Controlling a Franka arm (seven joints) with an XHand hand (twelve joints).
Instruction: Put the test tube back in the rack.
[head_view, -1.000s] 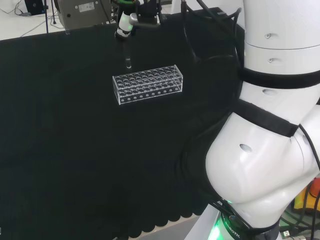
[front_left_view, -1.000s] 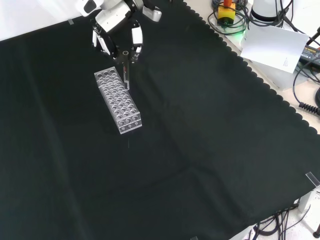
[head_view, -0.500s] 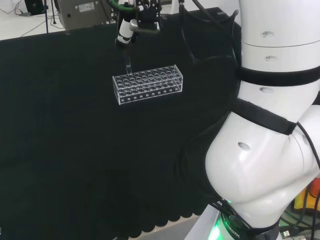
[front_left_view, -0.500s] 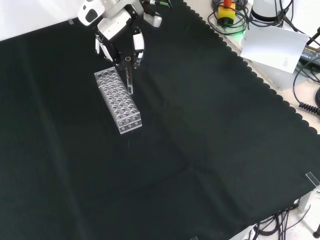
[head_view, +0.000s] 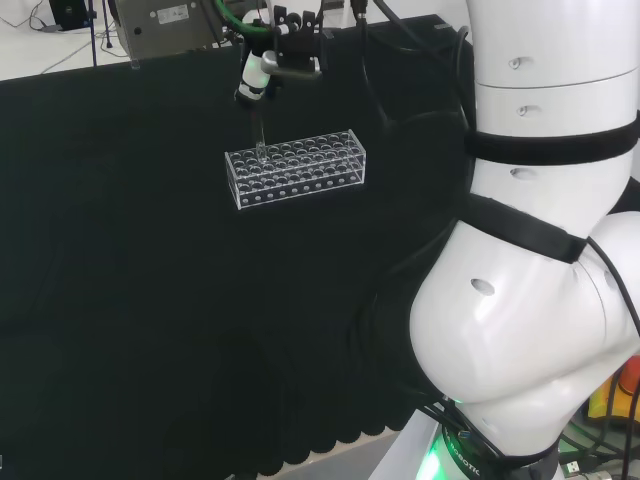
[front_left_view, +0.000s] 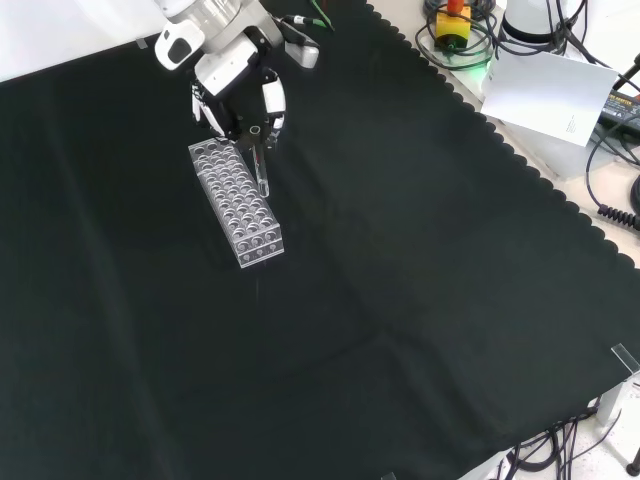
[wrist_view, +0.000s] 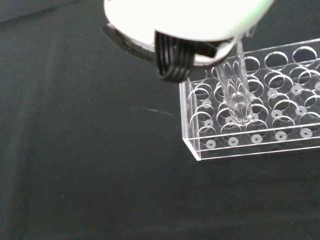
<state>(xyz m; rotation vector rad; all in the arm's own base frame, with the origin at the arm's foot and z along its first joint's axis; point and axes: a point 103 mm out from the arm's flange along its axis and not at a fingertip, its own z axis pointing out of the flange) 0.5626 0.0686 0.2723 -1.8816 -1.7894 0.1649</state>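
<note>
A clear plastic rack (head_view: 296, 169) (front_left_view: 237, 201) (wrist_view: 260, 127) with several rows of holes lies on the black cloth. My hand (head_view: 262, 66) (front_left_view: 236, 78) (wrist_view: 170, 30) hangs just above the rack's end, its fingers pinching a clear test tube (head_view: 258, 135) (front_left_view: 260, 168) (wrist_view: 236, 87). The tube hangs nearly upright with its round bottom over the holes near the rack's corner. In the wrist view the tube's tip sits right above one of the holes. Whether it has entered a hole I cannot tell.
The arm's big white links (head_view: 540, 250) stand at the right of the head view. Cables, a white sheet (front_left_view: 545, 95) and gear lie beyond the cloth's scalloped edge at the front view's top right. A grey box (head_view: 165, 25) stands past the cloth's far edge in the head view.
The hand with the tube has come down over the rack's end. The tube's bottom has come down nearer to the rack's top holes.
</note>
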